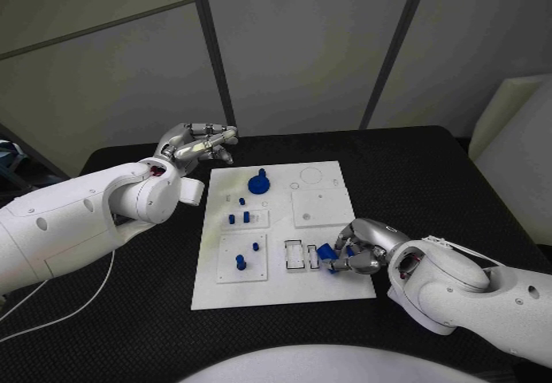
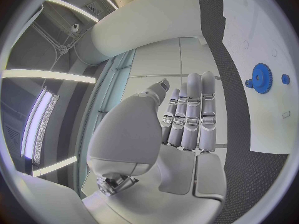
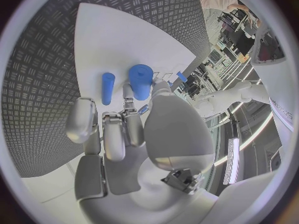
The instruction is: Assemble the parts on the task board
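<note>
While the silver right hand curls over the near right part of the flat white plastic task board, its fingertips pinch a small blue plastic cylinder; a thinner blue peg lies just beside it. Both look light, rigid and smooth, so likely slippery; a grip across the sides seems best. Off the board's far left corner, the silver left hand hovers with fingers straight, close together, holding nothing.
</note>
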`<state>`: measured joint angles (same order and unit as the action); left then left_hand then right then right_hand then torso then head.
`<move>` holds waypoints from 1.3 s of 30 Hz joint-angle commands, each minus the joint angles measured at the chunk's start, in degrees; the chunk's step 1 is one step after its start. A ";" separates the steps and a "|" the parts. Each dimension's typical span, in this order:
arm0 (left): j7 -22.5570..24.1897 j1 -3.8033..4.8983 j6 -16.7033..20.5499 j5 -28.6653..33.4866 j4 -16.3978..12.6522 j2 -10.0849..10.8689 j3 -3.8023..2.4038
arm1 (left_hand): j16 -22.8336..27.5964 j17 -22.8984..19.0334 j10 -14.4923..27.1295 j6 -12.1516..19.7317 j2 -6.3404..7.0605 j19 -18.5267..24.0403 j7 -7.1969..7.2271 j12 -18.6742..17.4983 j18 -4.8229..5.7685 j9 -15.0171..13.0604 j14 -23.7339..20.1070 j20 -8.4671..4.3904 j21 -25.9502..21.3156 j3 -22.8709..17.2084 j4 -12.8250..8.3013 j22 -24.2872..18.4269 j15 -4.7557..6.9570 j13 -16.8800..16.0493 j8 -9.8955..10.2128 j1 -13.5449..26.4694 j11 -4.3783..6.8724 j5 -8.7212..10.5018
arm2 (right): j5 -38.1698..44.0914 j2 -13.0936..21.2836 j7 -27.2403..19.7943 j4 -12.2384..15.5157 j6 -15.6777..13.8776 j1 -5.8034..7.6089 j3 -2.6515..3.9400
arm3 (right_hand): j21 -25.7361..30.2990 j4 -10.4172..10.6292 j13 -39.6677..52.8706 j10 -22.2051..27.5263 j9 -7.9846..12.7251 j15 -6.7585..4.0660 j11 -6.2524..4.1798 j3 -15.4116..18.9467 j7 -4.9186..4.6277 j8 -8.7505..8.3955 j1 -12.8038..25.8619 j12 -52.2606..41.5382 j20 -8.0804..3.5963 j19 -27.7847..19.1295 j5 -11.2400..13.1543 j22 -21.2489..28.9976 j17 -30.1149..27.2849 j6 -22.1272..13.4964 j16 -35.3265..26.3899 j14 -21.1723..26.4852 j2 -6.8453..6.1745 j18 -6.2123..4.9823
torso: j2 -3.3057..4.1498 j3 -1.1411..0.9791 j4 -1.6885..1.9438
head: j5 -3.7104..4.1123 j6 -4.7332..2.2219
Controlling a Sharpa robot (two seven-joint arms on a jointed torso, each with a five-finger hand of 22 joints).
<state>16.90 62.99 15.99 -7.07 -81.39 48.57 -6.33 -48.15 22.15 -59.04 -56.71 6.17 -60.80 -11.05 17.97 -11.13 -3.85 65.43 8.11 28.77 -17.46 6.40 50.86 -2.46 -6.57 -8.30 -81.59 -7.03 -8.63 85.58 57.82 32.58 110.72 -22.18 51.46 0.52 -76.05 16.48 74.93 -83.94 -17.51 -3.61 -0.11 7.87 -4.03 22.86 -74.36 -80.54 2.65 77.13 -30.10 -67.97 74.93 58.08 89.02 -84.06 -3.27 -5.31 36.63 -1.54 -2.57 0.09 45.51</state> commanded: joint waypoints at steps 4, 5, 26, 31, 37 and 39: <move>0.47 0.06 -0.87 -0.24 -0.10 0.01 0.00 | 0.30 -0.07 0.41 0.36 -0.11 -0.14 0.00 0.42 0.72 -0.06 -0.42 0.13 -0.34 0.30 -0.08 -0.06 0.00 0.06 -0.34 -0.05 0.05 0.00 | -0.72 0.24 -1.79 1.34 -6.43 0.09 0.10 | -0.48 -0.05 4.67 -0.88 -0.45 -0.48 -0.57 0.35 0.45 0.19 -0.05 -0.29 -0.17 0.51 -0.52 -0.29 13.83 1.07 0.47 -5.68 0.83 0.64 | 0.10 0.04 0.15 | -0.09 -0.15; 0.47 0.06 -0.89 -0.24 -0.10 0.01 0.00 | 0.30 -0.07 0.41 0.36 -0.11 -0.14 0.00 0.42 0.72 -0.06 -0.42 0.13 -0.34 0.30 -0.08 -0.06 0.00 0.06 -0.34 -0.05 0.05 0.00 | -0.64 0.23 -1.90 1.44 -6.71 0.09 0.11 | -0.49 -0.06 4.68 -0.88 -0.46 -0.49 -0.57 0.35 0.45 0.18 -0.06 -0.30 -0.18 0.51 -0.53 -0.31 13.84 1.08 0.47 -5.68 0.84 0.64 | 0.10 0.04 0.15 | -0.09 -0.15; 0.40 0.07 -0.95 -0.24 -0.24 0.05 0.00 | 0.31 -0.11 0.46 0.40 -0.09 -0.16 0.00 0.45 0.71 -0.06 -0.43 0.12 -0.39 0.34 -0.14 -0.09 0.01 0.08 -0.36 -0.15 0.06 -0.01 | -0.55 -4.83 -2.44 -0.77 -0.69 0.14 0.21 | -0.57 0.25 4.52 -1.00 -1.41 -0.88 -1.04 2.06 1.01 0.14 3.36 0.35 -0.54 0.65 1.54 -0.52 14.01 2.76 0.54 -5.71 2.66 0.67 | 0.19 0.13 0.24 | -0.83 -0.07; 0.38 0.07 -1.00 -0.24 -0.23 -0.02 0.00 | 0.31 -0.11 0.46 0.40 -0.09 -0.16 0.00 0.45 0.71 -0.06 -0.43 0.12 -0.39 0.34 -0.14 -0.09 0.01 0.08 -0.36 -0.15 0.06 -0.01 | -0.05 -6.08 -1.53 -1.72 -0.40 0.15 0.23 | -0.55 0.25 4.59 -1.08 -1.72 -1.00 -1.19 2.58 1.20 0.26 4.17 0.42 -0.65 0.66 1.93 -0.54 14.09 3.22 0.57 -5.73 2.83 0.67 | 0.21 0.08 0.18 | -1.00 -0.03; 0.33 0.08 -1.01 -0.24 -0.21 -0.07 0.00 | 0.31 -0.11 0.46 0.40 -0.09 -0.16 0.00 0.45 0.71 -0.06 -0.43 0.12 -0.39 0.34 -0.14 -0.09 0.01 0.08 -0.36 -0.15 0.06 -0.01 | 0.58 -7.03 -0.85 -2.59 -0.26 0.19 0.24 | -0.54 0.25 4.58 -1.10 -2.01 -1.11 -1.32 3.01 1.35 0.37 4.75 0.55 -0.75 0.67 2.41 -0.54 14.09 3.53 0.57 -5.73 2.92 0.67 | 0.20 0.12 0.14 | -1.34 0.00; 0.32 0.08 -1.04 -0.24 -0.20 -0.09 0.00 | 0.31 -0.11 0.46 0.40 -0.09 -0.16 0.00 0.45 0.71 -0.06 -0.43 0.12 -0.39 0.34 -0.14 -0.09 0.01 0.08 -0.36 -0.15 0.06 -0.01 | 1.24 -7.34 -0.79 -2.76 -0.38 0.19 0.25 | -0.50 0.27 4.55 -1.09 -2.11 -1.14 -1.35 3.15 1.38 0.38 4.97 0.62 -0.78 0.64 2.55 -0.49 14.06 3.56 0.56 -5.72 3.01 0.66 | 0.18 0.07 0.12 | -1.46 0.06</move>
<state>16.90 62.98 15.66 -7.07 -81.50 48.53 -6.32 -48.15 22.10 -59.04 -56.71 6.17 -60.80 -11.05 18.19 -11.13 -3.85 65.43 8.11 28.77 -17.46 6.40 50.82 -2.46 -6.59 -8.30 -81.59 -7.03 -8.63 85.49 50.59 31.09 108.11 -23.56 51.68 0.84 -76.32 16.73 74.93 -83.94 -19.54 -4.31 -0.96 10.63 -3.66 23.04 -69.75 -80.20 2.05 77.74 -27.79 -68.47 74.92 60.34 89.24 -83.94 -0.27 -5.32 36.84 -1.43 -2.37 -1.27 45.49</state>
